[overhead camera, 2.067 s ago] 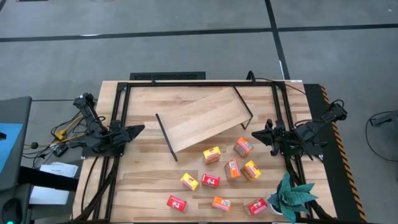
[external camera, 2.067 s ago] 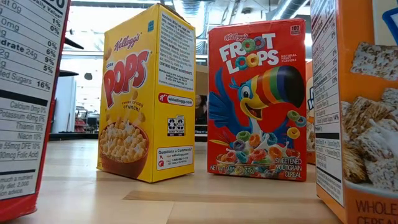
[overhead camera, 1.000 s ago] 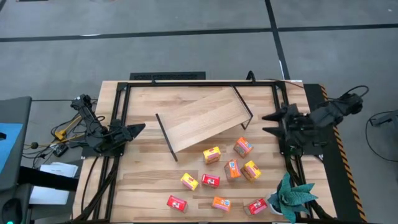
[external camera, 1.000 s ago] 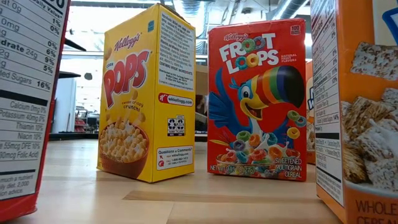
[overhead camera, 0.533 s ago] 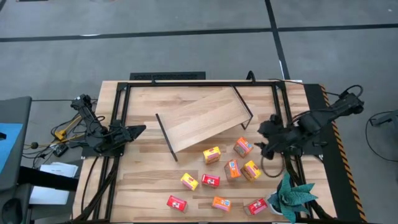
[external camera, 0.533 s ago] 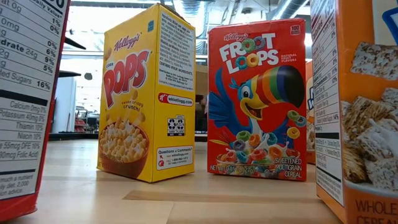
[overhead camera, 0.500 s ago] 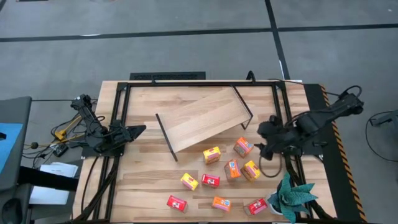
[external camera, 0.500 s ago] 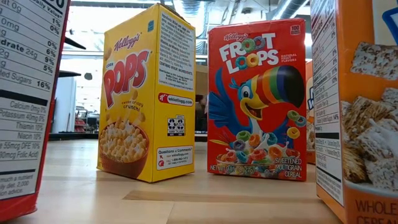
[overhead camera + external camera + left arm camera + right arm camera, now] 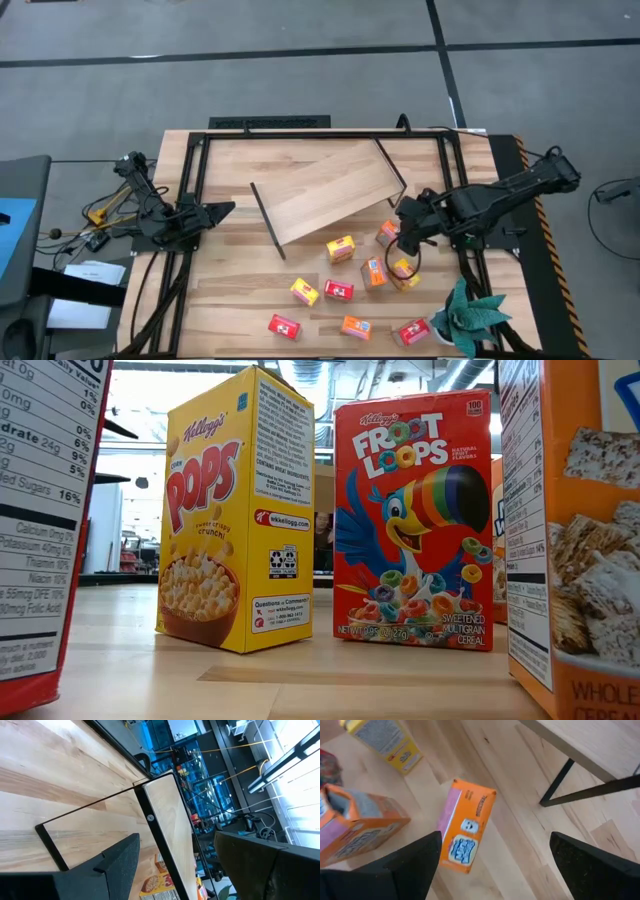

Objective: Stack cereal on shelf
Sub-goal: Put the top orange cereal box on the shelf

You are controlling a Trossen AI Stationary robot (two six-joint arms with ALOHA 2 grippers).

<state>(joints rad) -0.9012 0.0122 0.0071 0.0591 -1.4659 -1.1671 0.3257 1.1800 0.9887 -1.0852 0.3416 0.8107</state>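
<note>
The job has hardly started. The shelf [image 9: 325,190] sits at a slant on the table [image 9: 230,300], and nothing is on its board. All the cereal is on the table in front of it, in a loose bunch. Nine boxes show from above, so nine are left to put up. An orange box [image 9: 388,234] lies nearest the shelf's right end, just beside its black leg. A yellow box [image 9: 340,248] is close by, and a red box [image 9: 284,326] lies near the front edge. The right claw [image 9: 404,221] is reaching out over the table and hangs right above that orange box. Its two fingers are spread wide, one on each side of the box [image 9: 464,831] in the wrist view, and they hold nothing. They do not look like they touch the box yet. I think this box will be the first one picked up. The left claw [image 9: 218,210] waits at the left side of the table, pointing at the shelf. Its fingers are apart too, and it holds nothing.
</note>
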